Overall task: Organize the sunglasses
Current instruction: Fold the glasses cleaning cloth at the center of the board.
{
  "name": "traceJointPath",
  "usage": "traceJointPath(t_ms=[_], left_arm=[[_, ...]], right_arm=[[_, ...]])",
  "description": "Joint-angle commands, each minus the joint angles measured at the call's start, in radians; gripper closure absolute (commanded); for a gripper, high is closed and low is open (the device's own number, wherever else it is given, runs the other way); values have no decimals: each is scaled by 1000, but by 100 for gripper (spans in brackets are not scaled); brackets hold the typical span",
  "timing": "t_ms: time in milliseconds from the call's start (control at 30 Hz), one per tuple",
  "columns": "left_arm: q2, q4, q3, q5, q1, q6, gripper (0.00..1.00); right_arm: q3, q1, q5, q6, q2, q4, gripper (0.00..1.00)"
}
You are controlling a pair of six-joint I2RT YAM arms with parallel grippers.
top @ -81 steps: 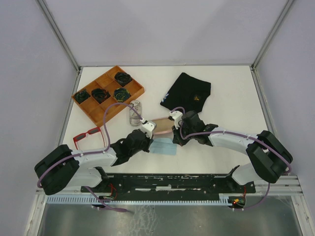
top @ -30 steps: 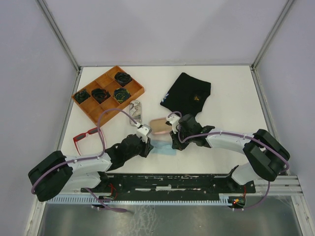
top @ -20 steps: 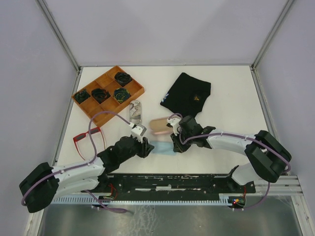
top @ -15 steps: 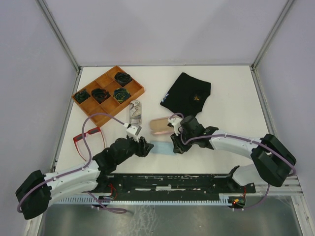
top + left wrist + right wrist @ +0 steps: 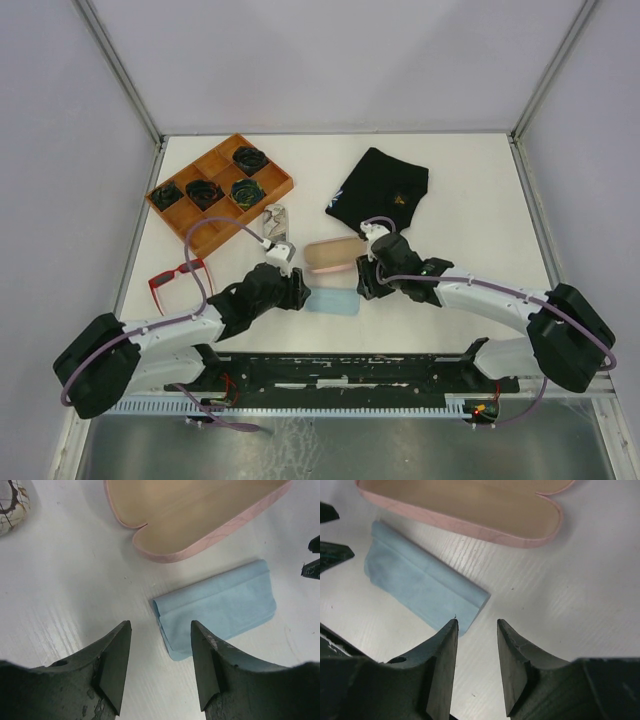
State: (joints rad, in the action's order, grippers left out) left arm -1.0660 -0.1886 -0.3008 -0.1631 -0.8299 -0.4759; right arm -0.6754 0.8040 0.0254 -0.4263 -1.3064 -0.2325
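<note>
Left claw [image 5: 159, 630] wide, empty, facing folded blue cloth [image 5: 220, 605], right claw [image 5: 476, 626] narrower, empty, at cloth's other end, open pink case [image 5: 190, 505] beyond.

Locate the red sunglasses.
In the top view, the red sunglasses lie near the left edge of the table, just nearer than the wooden tray and beyond the left arm.

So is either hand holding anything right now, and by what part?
Nothing is held. The left hand and right hand are both open and empty, poised at opposite ends of the folded blue cloth.
</note>
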Motion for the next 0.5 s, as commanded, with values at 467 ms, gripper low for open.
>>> traceJointPath(t_ms=[467], left_arm=[[-161,-61,-93,54,24,-51,46]], right_arm=[[66,2,-178,-370,-38,181,53]])
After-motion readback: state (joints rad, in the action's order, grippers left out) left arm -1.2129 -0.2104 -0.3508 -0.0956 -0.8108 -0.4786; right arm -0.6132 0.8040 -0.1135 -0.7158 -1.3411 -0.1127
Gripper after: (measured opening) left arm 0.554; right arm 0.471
